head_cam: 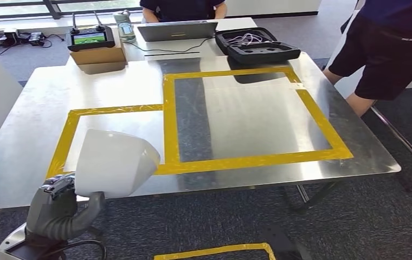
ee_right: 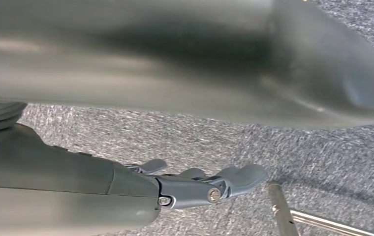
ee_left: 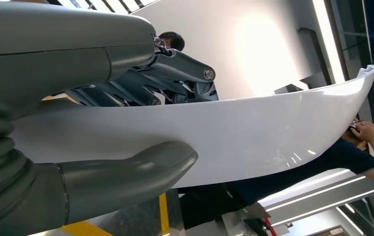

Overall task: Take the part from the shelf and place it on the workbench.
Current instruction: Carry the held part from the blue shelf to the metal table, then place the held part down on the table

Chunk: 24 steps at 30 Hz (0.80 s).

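Left to right: the left hand (head_cam: 57, 208) rose from the lower left of the head view, its thumb below and its dark fingers (ee_left: 140, 91) above, clamped on the near edge of the part (head_cam: 114, 162), a smooth, glossy white curved shell. The part hung over the near left edge of the counter (head_cam: 25, 141), above the smaller yellow tape outline (head_cam: 65, 135), with its far rim (ee_left: 367, 73) flaring outward; whether it touched the surface could not be told. The counter was brushed, reflective sheet metal, and a larger yellow tape rectangle (head_cam: 312, 114) adjoined the smaller one toward the right. At the far side lay a cardboard box (head_cam: 100, 57) carrying a controller (head_cam: 89, 38), a grey laptop (head_cam: 176, 31) and an open black foam-lined case (head_cam: 257, 46); one person sat behind the laptop, and another stood at the right. The right hand (ee_right: 200, 184) hung over grey carpet, fingers loosely extended and holding nothing.

Judged step: lowering the part onto the counter. To do it well, the shell would best be kept level, carried further inward so its weight sat well inside the edge and within the taped outline, set down gently on its rim, and released only once it rested without rocking, since the slick curved surface could slide on polished metal.
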Each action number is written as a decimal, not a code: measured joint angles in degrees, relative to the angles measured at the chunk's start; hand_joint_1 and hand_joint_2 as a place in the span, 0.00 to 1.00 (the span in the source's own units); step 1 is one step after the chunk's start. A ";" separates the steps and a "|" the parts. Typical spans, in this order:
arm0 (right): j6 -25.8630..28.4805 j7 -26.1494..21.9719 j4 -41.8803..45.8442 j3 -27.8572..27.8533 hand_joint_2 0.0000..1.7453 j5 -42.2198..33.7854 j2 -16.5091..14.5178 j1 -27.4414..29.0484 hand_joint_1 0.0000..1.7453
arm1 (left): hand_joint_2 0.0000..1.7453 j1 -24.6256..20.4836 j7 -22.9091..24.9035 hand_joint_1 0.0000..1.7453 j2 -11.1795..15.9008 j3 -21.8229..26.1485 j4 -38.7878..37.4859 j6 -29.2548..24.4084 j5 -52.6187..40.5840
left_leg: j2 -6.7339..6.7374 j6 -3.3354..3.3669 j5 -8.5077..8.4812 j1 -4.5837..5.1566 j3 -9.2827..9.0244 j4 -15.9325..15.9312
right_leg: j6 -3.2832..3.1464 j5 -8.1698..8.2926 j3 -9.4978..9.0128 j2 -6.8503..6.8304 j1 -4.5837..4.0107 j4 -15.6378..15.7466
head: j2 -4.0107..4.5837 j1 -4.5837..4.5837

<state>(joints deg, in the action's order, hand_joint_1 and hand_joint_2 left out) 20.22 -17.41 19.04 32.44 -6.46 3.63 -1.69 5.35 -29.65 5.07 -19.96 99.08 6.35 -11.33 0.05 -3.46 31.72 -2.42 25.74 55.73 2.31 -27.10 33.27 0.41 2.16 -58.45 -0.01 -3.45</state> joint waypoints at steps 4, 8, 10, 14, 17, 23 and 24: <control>-0.07 0.27 0.00 0.00 0.00 0.21 0.00 -0.35 0.00 | 1.00 -0.29 0.01 1.00 0.00 0.00 0.00 -0.02 -0.02 | 0.00 0.08 0.00 0.05 0.00 0.01 | 0.08 0.05 -0.07 0.00 0.05 0.12 | 0.01 0.00; -0.22 0.66 0.00 0.00 0.00 0.38 0.00 -0.49 0.00 | 1.00 -0.38 0.01 1.00 0.00 -0.01 0.00 -0.06 -0.10 | 0.00 0.15 0.04 0.08 -0.01 0.03 | 0.09 0.05 -0.10 0.00 0.09 0.15 | -0.01 0.00; -0.25 0.68 0.00 0.00 0.00 0.40 0.00 -0.54 0.00 | 1.00 -0.40 0.01 1.00 0.00 0.00 0.00 -0.07 -0.13 | 0.00 0.15 0.04 0.09 -0.01 0.03 | 0.10 0.05 -0.10 0.00 0.10 0.15 | -0.01 0.00; -0.37 0.73 0.00 0.00 0.00 0.48 0.00 -0.61 0.00 | 1.00 -0.48 0.01 1.00 0.00 0.00 -0.02 -0.08 -0.20 | 0.00 0.16 0.04 0.11 -0.01 0.03 | 0.10 0.05 -0.09 0.00 0.12 0.15 | 0.00 0.00; -0.38 0.73 0.00 0.00 0.00 0.57 0.00 -0.61 0.00 | 1.00 -0.53 0.01 1.00 0.00 0.00 -0.02 -0.20 -0.34 | 0.00 0.16 0.04 0.12 -0.01 0.03 | 0.10 0.05 -0.10 0.00 0.12 0.15 | 0.00 0.00; -0.39 0.73 0.00 0.00 0.00 0.65 0.00 -0.61 0.00 | 1.00 -0.51 0.06 1.00 -0.01 0.08 -0.02 -0.70 -0.55 | 0.00 0.16 0.04 0.13 -0.01 0.03 | 0.11 0.06 -0.10 0.00 0.13 0.15 | 0.00 0.00; -0.39 0.72 0.00 0.00 0.00 0.62 0.00 -0.60 0.00 | 1.00 -0.51 0.14 1.00 -0.02 0.10 -0.02 -0.84 -0.62 | 0.00 0.16 0.04 0.13 -0.01 0.03 | 0.11 0.06 -0.10 0.00 0.13 0.15 | 0.00 0.00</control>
<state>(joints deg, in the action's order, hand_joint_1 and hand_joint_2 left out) 19.83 -16.69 19.04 32.44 -5.84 3.63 -2.29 4.85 -29.51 5.05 -19.86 99.06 5.51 -11.95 0.05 -3.30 31.76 -2.29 25.72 55.76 2.42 -27.04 33.17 0.41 2.29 -58.30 -0.01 -3.45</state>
